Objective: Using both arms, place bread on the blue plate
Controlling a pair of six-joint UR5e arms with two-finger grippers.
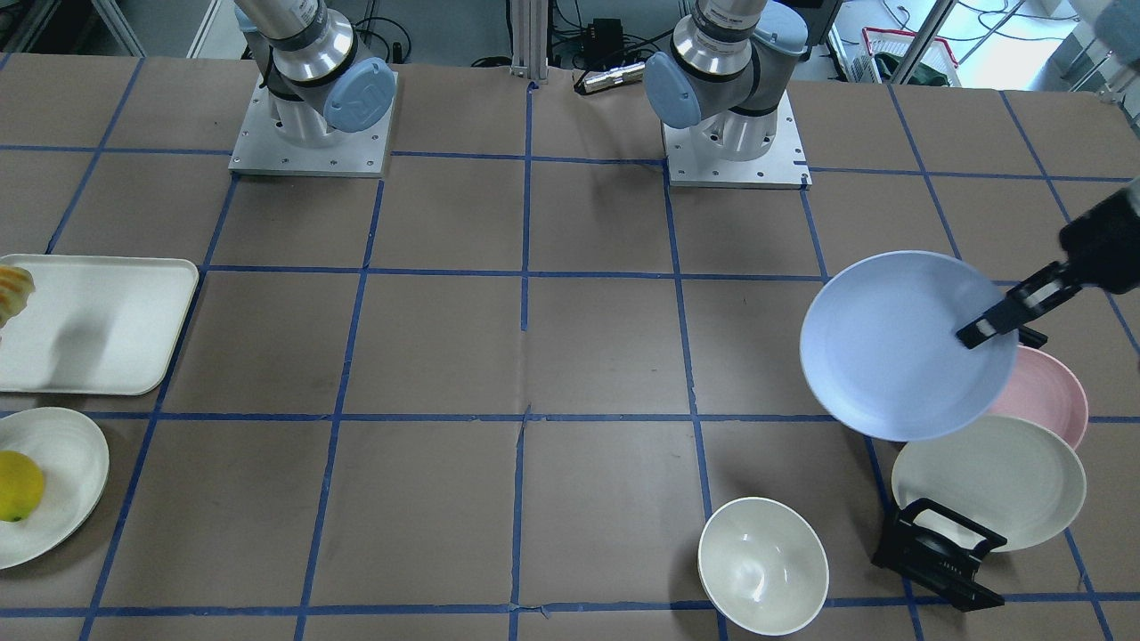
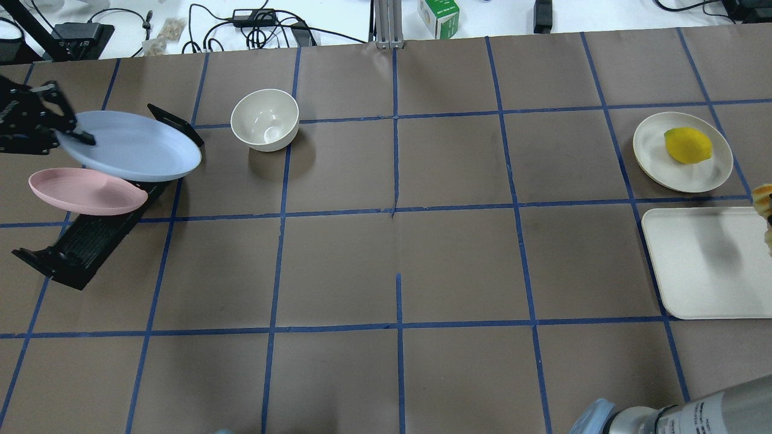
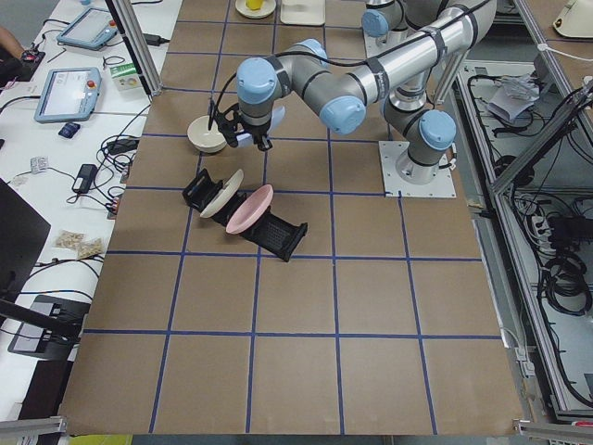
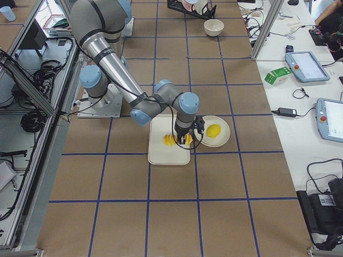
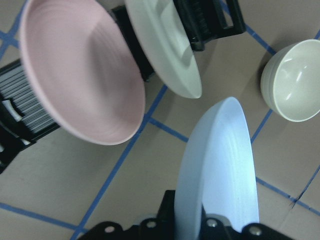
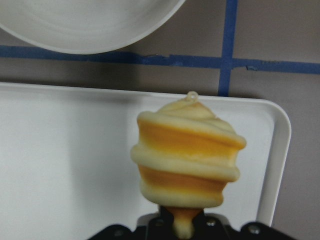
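Note:
My left gripper [image 1: 996, 335] is shut on the rim of the blue plate [image 1: 904, 343] and holds it tilted in the air above the dish rack; the plate also shows in the overhead view [image 2: 129, 154] and edge-on in the left wrist view [image 5: 220, 170]. My right gripper [image 6: 182, 226] is shut on the middle of the bread [image 6: 187, 160], an orange and pale yellow ridged loaf. It holds the loaf over the white tray [image 6: 60, 165]. The bread shows at the frame edge in the front view [image 1: 13, 289] and in the right side view [image 4: 170, 140].
A pink plate [image 1: 1051, 392] and a cream plate [image 1: 989, 481] lean in a black rack [image 1: 940, 552] under the blue plate. A white bowl [image 1: 761, 565] stands beside the rack. A lemon [image 1: 18, 485] lies on a white plate [image 1: 71, 463] next to the tray [image 1: 98, 325].

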